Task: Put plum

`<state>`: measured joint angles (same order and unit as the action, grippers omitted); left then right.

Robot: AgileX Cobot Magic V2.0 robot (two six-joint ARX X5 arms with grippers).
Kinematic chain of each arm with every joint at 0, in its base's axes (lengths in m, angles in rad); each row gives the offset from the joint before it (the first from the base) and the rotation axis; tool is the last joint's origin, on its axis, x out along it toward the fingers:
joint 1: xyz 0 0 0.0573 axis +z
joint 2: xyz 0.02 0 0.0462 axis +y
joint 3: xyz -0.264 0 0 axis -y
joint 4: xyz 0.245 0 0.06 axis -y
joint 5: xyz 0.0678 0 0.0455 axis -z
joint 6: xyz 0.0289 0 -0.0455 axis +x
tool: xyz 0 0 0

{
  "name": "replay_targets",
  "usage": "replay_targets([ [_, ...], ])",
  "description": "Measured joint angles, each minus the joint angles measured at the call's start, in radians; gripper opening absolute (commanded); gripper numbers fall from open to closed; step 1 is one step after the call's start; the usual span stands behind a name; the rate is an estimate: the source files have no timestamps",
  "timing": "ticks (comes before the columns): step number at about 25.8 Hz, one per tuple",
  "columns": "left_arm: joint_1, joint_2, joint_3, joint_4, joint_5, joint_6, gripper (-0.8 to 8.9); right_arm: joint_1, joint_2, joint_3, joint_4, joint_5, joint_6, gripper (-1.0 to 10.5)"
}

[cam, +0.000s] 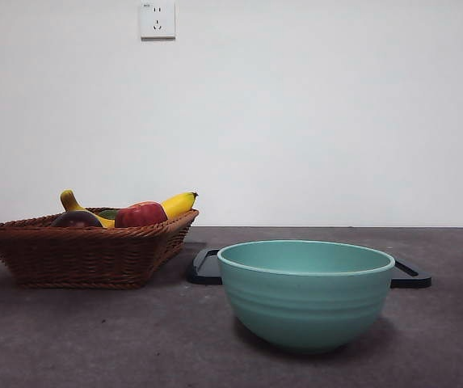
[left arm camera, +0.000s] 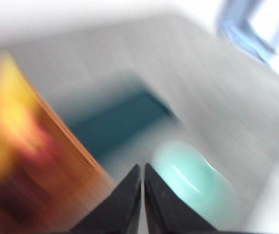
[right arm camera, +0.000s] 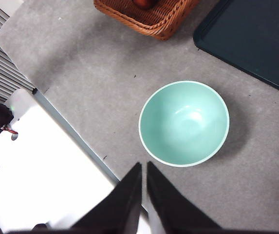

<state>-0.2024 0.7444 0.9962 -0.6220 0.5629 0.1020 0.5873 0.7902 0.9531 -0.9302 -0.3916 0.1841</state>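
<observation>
Front view: the plum (cam: 76,218) lies in the wicker basket (cam: 86,255), beside the red apple (cam: 141,214) and bananas (cam: 178,203).
Bowl: the green bowl (cam: 305,295) stands near us, before a dark tray (cam: 413,276).
Left gripper (left arm camera: 142,168): our jaws pinched narrow, holding nothing; the view is blurred.
Right gripper (right arm camera: 144,166): narrow too, above the table beside the bowl.

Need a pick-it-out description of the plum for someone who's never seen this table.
Find the brown wicker basket on the left of the table in the front view, beside the green bowl. The plum sits near its middle, just showing above the rim. It is the dark maroon-purple round fruit, duller than the bright red apple beside it and unlike the yellow bananas behind.
</observation>
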Motion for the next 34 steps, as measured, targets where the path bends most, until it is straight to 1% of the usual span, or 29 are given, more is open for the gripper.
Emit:
replay_targets([
  [1, 0.033, -0.039, -0.019, 0.092, -0.047, 0.027, 0.09, 0.000, 0.000, 0.000, 0.000, 0.000, 0.000, 0.0],
  [3, 0.089, -0.127, -0.097, 0.267, -0.196, 0.060, 0.09, 0.000, 0.000, 0.000, 0.000, 0.000, 0.000, 0.0],
  [6, 0.138, -0.264, -0.276, 0.500, -0.426, 0.073, 0.09, 0.000, 0.000, 0.000, 0.000, 0.000, 0.000, 0.0],
  [8, 0.153, -0.325, -0.366, 0.562, -0.494, 0.074, 0.09, 0.000, 0.000, 0.000, 0.000, 0.000, 0.000, 0.0],
  [11, 0.167, -0.401, -0.499, 0.600, -0.551, 0.074, 0.09, 0.000, 0.000, 0.000, 0.000, 0.000, 0.000, 0.0],
  [14, 0.181, -0.474, -0.624, 0.604, -0.585, 0.073, 0.09, 0.000, 0.000, 0.000, 0.000, 0.000, 0.000, 0.0],
  [17, 0.193, -0.555, -0.735, 0.603, -0.590, 0.069, 0.09, 0.000, 0.000, 0.000, 0.000, 0.000, 0.000, 0.0],
  [24, 0.214, -0.697, -0.908, 0.602, -0.591, 0.035, 0.09, 0.000, 0.000, 0.000, 0.000, 0.000, 0.000, 0.0],
  [28, 0.220, -0.737, -0.960, 0.602, -0.591, 0.016, 0.09, 0.000, 0.000, 0.000, 0.000, 0.000, 0.000, 0.0],
  [34, 0.222, -0.740, -0.964, 0.574, -0.591, 0.004, 0.09, 0.000, 0.000, 0.000, 0.000, 0.000, 0.000, 0.0],
])
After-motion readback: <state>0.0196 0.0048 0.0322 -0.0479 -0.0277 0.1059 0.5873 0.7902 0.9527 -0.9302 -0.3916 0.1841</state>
